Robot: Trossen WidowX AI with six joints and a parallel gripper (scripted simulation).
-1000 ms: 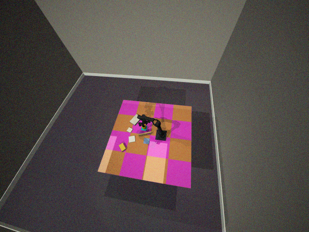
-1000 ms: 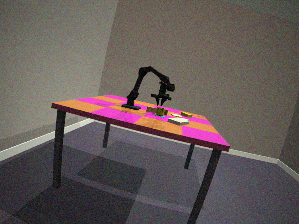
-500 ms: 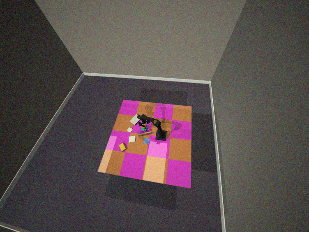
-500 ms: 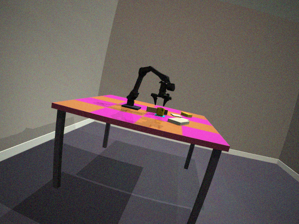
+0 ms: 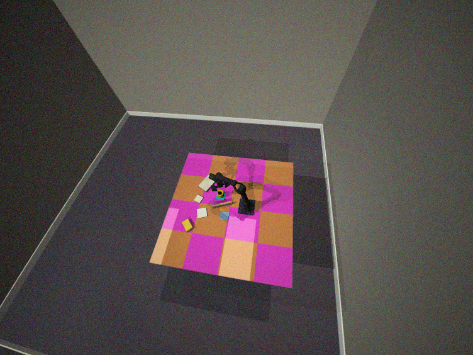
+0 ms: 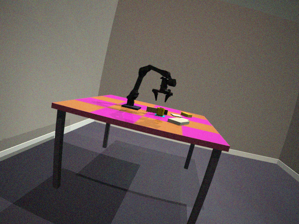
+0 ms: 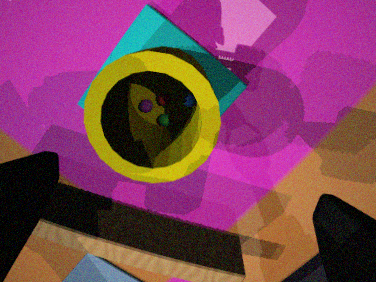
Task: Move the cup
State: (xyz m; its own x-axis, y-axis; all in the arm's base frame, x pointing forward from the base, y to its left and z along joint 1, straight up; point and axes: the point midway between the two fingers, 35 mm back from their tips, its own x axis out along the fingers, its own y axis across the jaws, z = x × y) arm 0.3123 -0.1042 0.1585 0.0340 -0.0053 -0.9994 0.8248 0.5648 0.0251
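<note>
Checkered in pink and orange, our desk [image 6: 154, 127] carries the yellow cup [image 7: 152, 115] upright on the cyan pad [image 7: 143, 29]; our gripper [image 6: 162, 94] hangs wide open above it, empty.

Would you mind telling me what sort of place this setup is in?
Probably a bare test room: plain walls, one checkered table carrying the arm, a yellow cup and small blocks.

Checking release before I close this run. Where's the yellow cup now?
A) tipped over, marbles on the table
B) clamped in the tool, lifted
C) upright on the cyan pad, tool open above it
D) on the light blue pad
C: the yellow cup stands upright on the cyan pad with marbles inside, and the tool hangs open, clear above it.
</note>
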